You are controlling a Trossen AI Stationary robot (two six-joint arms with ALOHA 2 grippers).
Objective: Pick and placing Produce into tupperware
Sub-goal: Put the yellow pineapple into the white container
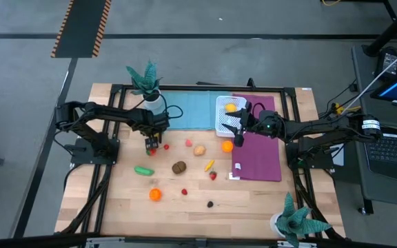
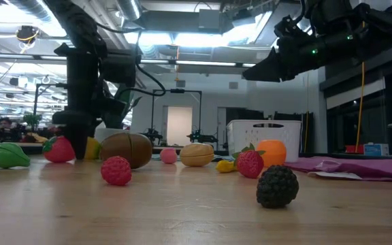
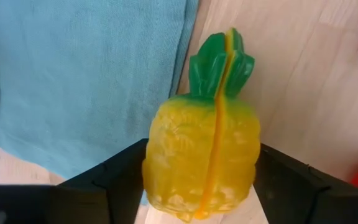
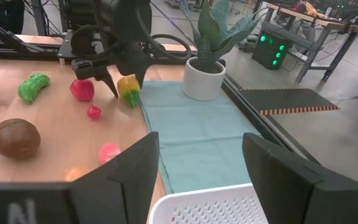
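My left gripper (image 1: pixel 151 142) is closing on a yellow toy pineapple (image 3: pixel 201 155) at the near edge of the teal mat (image 1: pixel 188 110). My right gripper (image 4: pixel 201 146) hangs open above the near rim of the white tupperware (image 1: pixel 220 122), touching nothing. An orange-yellow piece (image 1: pixel 231 107) lies inside the tupperware. More produce lies on the wood: an orange (image 1: pixel 227 146), a tan piece (image 1: pixel 199 150), a brown one (image 1: pixel 178 167), a green one (image 1: pixel 143 171), another orange (image 1: pixel 155 194), red berries (image 1: pixel 213 176) and a dark berry (image 1: pixel 210 204). My left gripper has the pineapple's yellow body (image 3: pixel 166 168) between its two fingers (image 3: pixel 114 180), one on each side. The fingers come from above, and the green crown (image 3: pixel 219 62) points away from them, along the table. Whether the pineapple is clear of the table, I cannot tell.
A teal potted plant (image 1: pixel 147 86) stands on the teal mat just behind my left gripper. A purple mat (image 1: pixel 257 155) lies under my right arm. A second plant (image 1: pixel 296 220) stands at the near right corner. A red strawberry (image 4: pixel 82 90) sits close beside the pineapple.
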